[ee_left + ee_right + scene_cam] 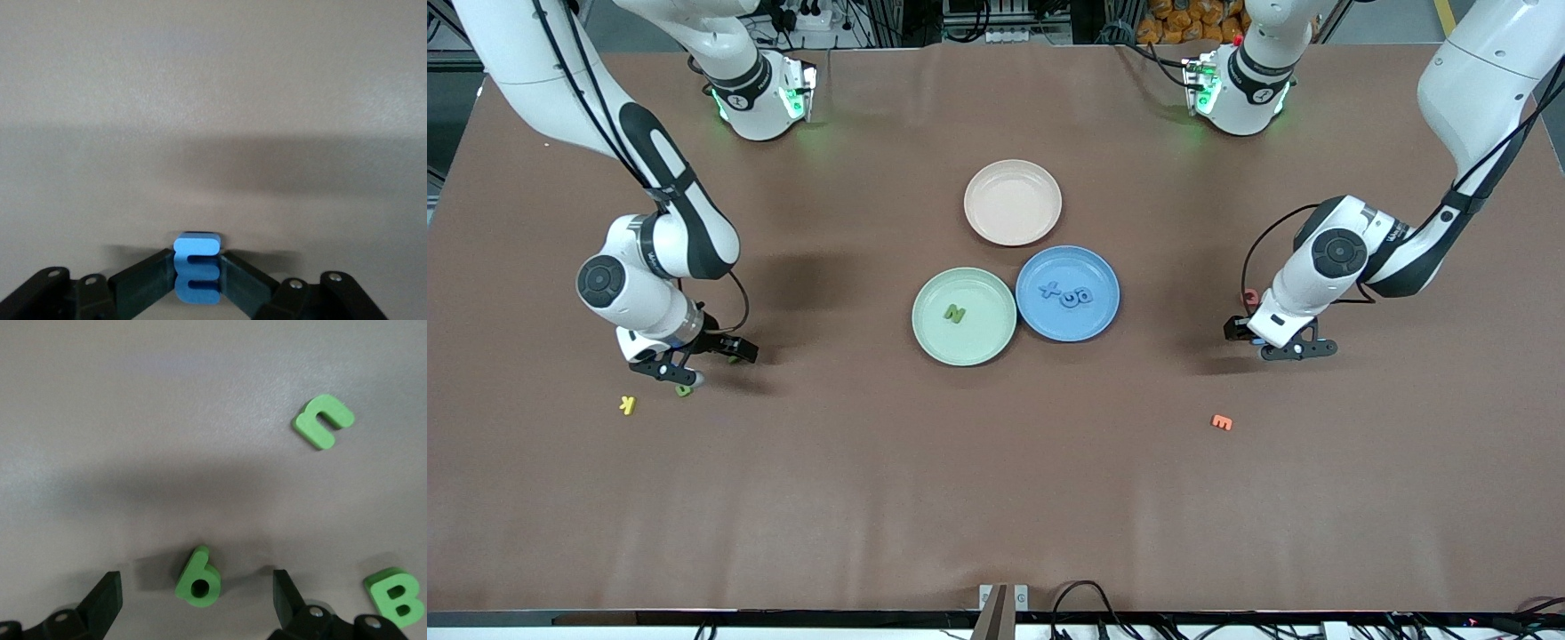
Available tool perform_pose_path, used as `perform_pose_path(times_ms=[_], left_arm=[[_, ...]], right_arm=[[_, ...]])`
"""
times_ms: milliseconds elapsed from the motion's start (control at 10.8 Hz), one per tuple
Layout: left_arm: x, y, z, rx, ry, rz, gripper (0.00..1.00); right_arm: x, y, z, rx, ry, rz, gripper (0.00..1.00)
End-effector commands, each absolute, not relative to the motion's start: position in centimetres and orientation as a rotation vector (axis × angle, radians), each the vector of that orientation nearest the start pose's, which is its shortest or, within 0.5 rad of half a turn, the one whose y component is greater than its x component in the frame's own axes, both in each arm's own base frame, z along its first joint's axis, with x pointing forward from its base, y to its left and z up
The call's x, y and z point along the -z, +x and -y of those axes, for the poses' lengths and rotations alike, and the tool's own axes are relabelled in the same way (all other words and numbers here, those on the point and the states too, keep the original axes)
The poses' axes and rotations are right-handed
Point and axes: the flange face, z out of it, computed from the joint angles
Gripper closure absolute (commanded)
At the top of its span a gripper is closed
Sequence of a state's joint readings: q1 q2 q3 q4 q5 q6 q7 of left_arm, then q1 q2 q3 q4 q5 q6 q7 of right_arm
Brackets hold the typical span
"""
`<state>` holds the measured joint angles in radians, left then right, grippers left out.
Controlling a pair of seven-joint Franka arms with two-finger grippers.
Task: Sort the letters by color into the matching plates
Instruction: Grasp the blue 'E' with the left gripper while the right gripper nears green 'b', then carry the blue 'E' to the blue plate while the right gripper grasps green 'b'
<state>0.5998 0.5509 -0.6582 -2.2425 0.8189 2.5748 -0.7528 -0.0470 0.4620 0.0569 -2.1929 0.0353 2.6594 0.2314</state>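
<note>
Between the left gripper's point(197, 277) fingers, low at that arm's end of the tabletop point(996, 498), sits a blue letter point(197, 275), pinched across its width with its long axis running along the fingers. Your blue plate point(1096, 317) lies at about nine o'clock from that hand in the front view. Over a green letter point(197, 579) between its open fingers, the right gripper point(197, 590) hovers; the green plate point(934, 338) lies at three o'clock.

**Three cameras: one high, two close**

The front view looks down from high across the table point(996, 498), facing both robot bases. Each wrist view looks closely at the tabletop between its own fingers. All three share the brown table surface.
</note>
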Motion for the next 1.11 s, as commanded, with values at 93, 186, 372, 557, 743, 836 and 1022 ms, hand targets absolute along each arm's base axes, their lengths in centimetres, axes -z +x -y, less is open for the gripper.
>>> perform_pose_path(times_ms=[93,186,372,557,743,836,1022], left_arm=[[-17.4,53.2,6.0,0.089,-3.032,0.095,1.00],[-17.8,53.3,6.2,0.099,-3.033,0.102,1.00],[-18.8,53.4,8.7,0.116,-3.066,0.159,1.00],[-19.4,52.6,13.5,0.117,-3.067,0.217,1.00],[-20.0,51.4,18.7,0.117,-3.051,0.279,1.00],[-20.2,50.6,21.4,0.106,-3.063,0.315,1.00],[-20.8,49.3,25.9,0.079,-3.068,0.373,1.00]], right_arm=[[-16.9,54.4,-1.2,0.008,-3.081,-0.379,0.05],[-17.0,54.4,-1.3,0.010,-3.082,-0.374,0.13],[-16.9,54.4,-1.3,0.008,-3.084,-0.363,0.35],[-17.2,54.6,-1.3,0.018,-3.084,-0.363,0.56],[-17.4,54.7,-1.2,0.022,-3.083,-0.358,0.71],[-17.4,54.7,-1.1,0.023,-3.084,-0.360,0.75],[-18.6,54.9,-0.9,0.042,-3.082,-0.359,0.77]])
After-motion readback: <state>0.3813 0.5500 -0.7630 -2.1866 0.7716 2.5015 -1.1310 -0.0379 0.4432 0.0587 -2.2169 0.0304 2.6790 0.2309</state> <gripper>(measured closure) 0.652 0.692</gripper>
